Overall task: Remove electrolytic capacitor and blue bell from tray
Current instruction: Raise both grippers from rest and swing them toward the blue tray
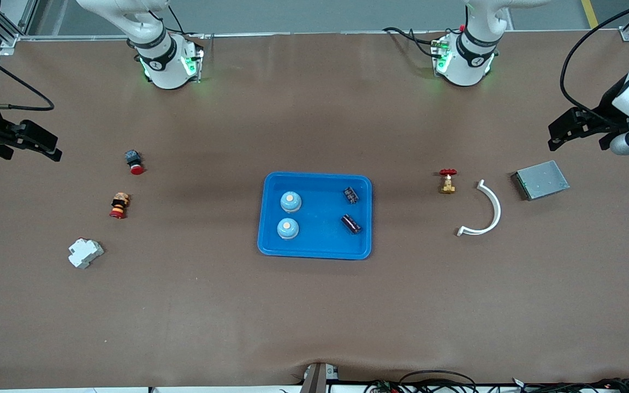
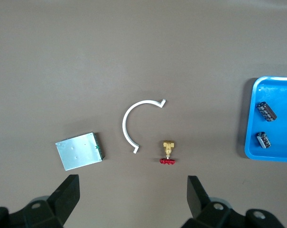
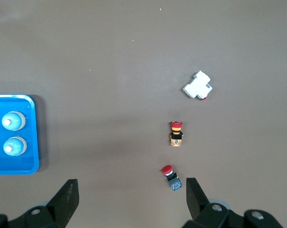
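A blue tray (image 1: pixel 320 243) lies at the middle of the table. In it stand two light-blue bells (image 1: pixel 291 201) (image 1: pixel 288 228) with white buttons, on the side toward the right arm's end. Two black capacitors (image 1: pixel 351 195) (image 1: pixel 351 224) lie in it toward the left arm's end. The left wrist view shows the capacitors (image 2: pixel 266 110) in the tray (image 2: pixel 271 156); the right wrist view shows the bells (image 3: pixel 13 121). My left gripper (image 1: pixel 552 137) (image 2: pixel 133 190) hangs open and empty over the left arm's end of the table. My right gripper (image 1: pixel 55 151) (image 3: pixel 131 192) hangs open and empty over the right arm's end.
Toward the right arm's end lie a red-capped push button (image 1: pixel 134 161), a second red button (image 1: pixel 119 205) and a white block (image 1: pixel 85 253). Toward the left arm's end lie a brass valve with a red handle (image 1: pixel 447 181), a white curved strip (image 1: pixel 486 210) and a grey metal box (image 1: pixel 540 179).
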Available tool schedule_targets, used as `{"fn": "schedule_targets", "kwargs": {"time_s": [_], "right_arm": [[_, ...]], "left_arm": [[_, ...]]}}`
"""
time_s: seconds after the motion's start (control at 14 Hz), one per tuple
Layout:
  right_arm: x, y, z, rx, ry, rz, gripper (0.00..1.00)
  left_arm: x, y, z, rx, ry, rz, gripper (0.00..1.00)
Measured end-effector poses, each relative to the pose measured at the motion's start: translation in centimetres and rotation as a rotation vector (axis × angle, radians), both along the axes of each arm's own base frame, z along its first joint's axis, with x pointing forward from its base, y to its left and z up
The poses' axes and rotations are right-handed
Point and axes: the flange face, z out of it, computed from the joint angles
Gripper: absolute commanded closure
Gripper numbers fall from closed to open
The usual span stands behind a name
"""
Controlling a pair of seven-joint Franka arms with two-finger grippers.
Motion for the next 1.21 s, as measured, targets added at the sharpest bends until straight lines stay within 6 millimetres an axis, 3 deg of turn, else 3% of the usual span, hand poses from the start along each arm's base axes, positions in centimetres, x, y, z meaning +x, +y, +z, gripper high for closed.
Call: {"fn": "schedule_targets", "kwargs": {"time_s": [0.57, 1.21], "right_arm": [[0.0, 0.1, 0.0, 0.000, 0.000, 0.002, 0.00], [0.0, 0.3, -1.1, 0.000, 0.022, 0.003, 0.00]], "left_arm": [[0.3, 0.1, -0.7, 0.001, 0.013, 0.002, 0.00], [2.7, -0.7, -5.8, -0.013, 0.103, 0.043, 0.00]]}}
